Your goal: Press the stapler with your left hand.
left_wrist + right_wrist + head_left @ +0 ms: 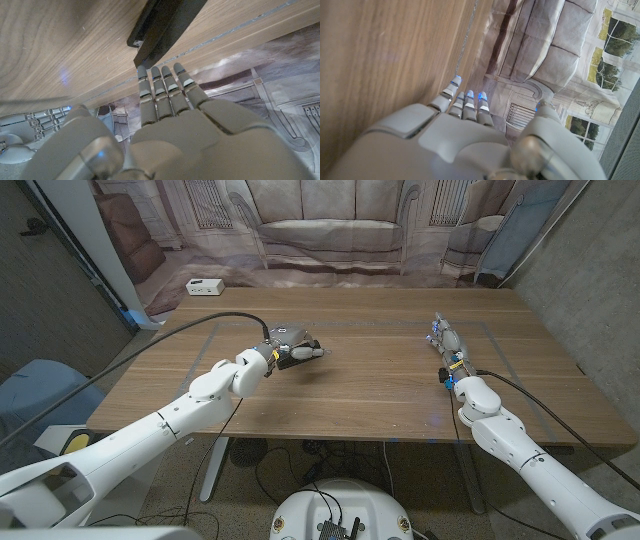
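Note:
A black stapler [299, 360] lies on the wooden table [370, 390], left of the middle. My left hand [291, 348] is over it and covers most of it, so that just a dark strip shows beneath the fingers. In the left wrist view the stapler [167, 22] lies just beyond my straight, close-set fingers [162, 87], whose tips reach its near end. I cannot tell whether they touch it. The hand holds nothing. My right hand [447, 348] is held above the table at the right, fingers stretched out and holding nothing; its fingers [465, 102] point along the tabletop.
A white power strip [204, 286] lies at the table's far left corner. A thin inlaid line [400, 326] runs across the tabletop. A printed backdrop [330, 230] hangs behind the table. My right hand [42, 120] appears far off in the left wrist view.

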Tool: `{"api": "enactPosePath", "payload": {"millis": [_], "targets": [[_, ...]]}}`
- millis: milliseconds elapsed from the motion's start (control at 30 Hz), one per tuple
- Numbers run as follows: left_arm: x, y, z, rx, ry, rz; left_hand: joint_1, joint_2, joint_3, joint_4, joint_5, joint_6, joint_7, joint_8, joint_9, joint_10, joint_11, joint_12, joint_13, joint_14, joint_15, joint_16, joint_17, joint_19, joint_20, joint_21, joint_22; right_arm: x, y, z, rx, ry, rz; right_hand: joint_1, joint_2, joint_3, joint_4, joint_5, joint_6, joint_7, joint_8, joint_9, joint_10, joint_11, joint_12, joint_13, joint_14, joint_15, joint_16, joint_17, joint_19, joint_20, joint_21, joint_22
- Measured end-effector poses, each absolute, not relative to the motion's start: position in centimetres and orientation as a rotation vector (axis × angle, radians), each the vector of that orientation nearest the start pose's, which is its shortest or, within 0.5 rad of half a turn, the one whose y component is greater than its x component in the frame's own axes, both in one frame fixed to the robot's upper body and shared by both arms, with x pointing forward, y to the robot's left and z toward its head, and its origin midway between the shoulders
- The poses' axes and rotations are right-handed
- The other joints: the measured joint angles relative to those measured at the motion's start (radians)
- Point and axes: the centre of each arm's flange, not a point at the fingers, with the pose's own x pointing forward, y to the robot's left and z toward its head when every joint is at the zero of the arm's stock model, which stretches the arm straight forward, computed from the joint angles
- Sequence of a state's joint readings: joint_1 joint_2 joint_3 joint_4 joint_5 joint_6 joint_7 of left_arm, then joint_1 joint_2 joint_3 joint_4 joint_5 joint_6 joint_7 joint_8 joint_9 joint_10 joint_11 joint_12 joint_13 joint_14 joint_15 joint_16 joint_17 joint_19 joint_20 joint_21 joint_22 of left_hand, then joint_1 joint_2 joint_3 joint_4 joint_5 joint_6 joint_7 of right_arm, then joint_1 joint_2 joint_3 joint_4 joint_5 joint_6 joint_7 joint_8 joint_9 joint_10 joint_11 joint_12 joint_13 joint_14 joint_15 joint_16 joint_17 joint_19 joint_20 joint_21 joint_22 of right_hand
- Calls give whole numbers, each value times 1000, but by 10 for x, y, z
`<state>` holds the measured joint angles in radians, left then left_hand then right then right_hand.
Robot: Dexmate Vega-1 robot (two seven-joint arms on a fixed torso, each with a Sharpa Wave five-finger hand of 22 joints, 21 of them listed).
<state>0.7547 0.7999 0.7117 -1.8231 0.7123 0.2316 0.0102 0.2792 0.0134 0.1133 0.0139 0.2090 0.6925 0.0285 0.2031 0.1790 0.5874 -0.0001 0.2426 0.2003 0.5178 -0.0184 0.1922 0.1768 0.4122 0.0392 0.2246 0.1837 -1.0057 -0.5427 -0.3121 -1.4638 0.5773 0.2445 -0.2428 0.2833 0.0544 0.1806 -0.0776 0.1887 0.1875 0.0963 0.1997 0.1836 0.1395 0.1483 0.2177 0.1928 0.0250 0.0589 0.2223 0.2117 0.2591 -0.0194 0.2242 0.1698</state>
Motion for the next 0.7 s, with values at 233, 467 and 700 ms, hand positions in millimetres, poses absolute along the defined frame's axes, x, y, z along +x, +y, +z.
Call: {"api": "enactPosePath", "payload": {"millis": [233,467,700], "targets": [[592,178,2,1594,-684,-7,5,5,0,0,0,1,0,0,0,0,0,0,0,0,0,0,0,-7,4,0,0,623,-315,-67,53,-550,-29,0,0,0,0,0,0,0,0,0,0,0,0,0,0,0,0,0,0,0,0,0],[594,178,1,1600,-674,-11,5,5,1,-6,0,15,15,1,0,0,0,-8,0,-4,4,0,0,-7,4,0,0,623,-315,-66,56,-554,-27,0,0,0,0,0,0,0,0,0,0,0,0,0,0,0,0,0,0,0,0,0],[595,178,1,1609,-659,-12,11,11,1,-6,0,19,19,1,0,0,0,-8,0,-4,4,0,0,-7,4,0,0,624,-316,-65,58,-556,-25,0,0,0,0,0,0,0,0,0,0,0,0,0,4,4,0,0,4,4,0,0]]}}
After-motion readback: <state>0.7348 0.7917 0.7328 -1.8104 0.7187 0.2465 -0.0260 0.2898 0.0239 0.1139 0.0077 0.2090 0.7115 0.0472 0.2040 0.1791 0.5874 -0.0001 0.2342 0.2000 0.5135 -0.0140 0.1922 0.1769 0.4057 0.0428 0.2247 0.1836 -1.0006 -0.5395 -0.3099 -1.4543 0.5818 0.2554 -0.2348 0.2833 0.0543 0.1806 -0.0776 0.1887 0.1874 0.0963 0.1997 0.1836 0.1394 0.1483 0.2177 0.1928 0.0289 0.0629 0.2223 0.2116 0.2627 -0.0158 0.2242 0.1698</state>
